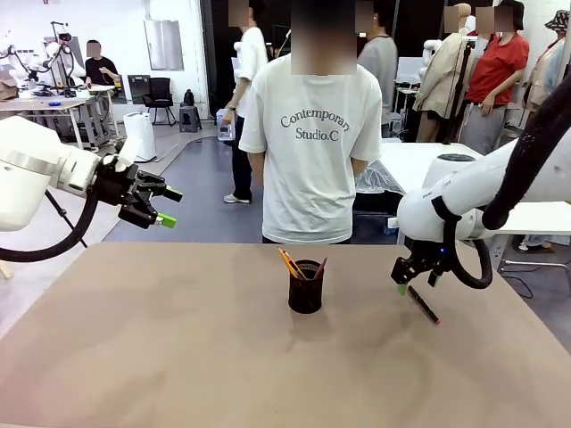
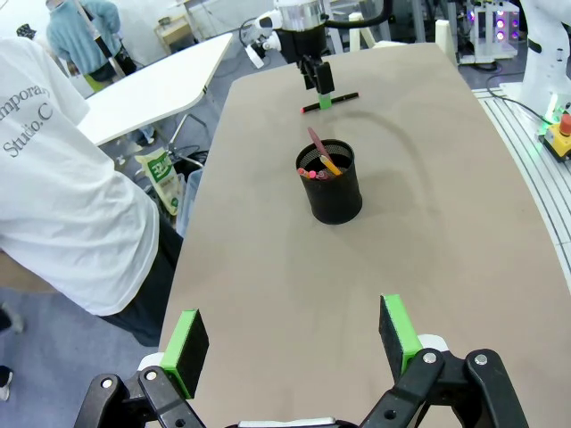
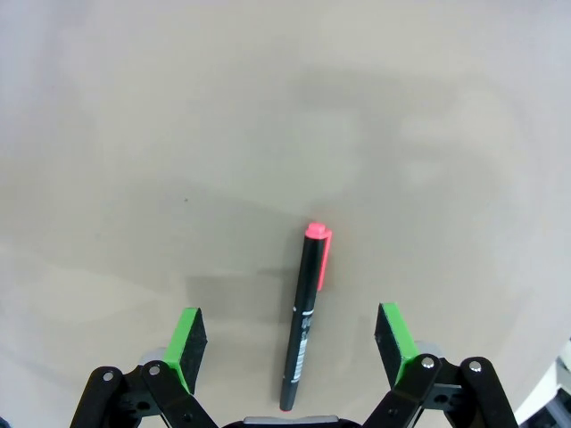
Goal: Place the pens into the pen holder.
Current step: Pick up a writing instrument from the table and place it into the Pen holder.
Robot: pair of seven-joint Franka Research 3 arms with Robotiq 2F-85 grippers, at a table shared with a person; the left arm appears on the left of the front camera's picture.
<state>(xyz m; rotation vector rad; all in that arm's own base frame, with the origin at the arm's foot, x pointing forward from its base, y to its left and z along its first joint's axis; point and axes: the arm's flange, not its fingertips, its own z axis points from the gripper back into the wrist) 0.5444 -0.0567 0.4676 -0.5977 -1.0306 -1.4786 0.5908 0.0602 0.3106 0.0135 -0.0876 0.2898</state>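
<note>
The black mesh pen holder stands at the table's middle with a yellow-orange pencil and a reddish-brown pen sticking out of it; it shows again as the pen holder in the left wrist view. A black pen with a red tip lies flat on the table, also visible as the black pen at the right. My right gripper hangs open just above it, its fingers either side of the pen, apart from it. My left gripper is open and empty, raised above the table's far left corner.
A person in a white T-shirt stands at the far edge behind the holder. The brown table is bare in front and to the left. Other people and tables are farther back.
</note>
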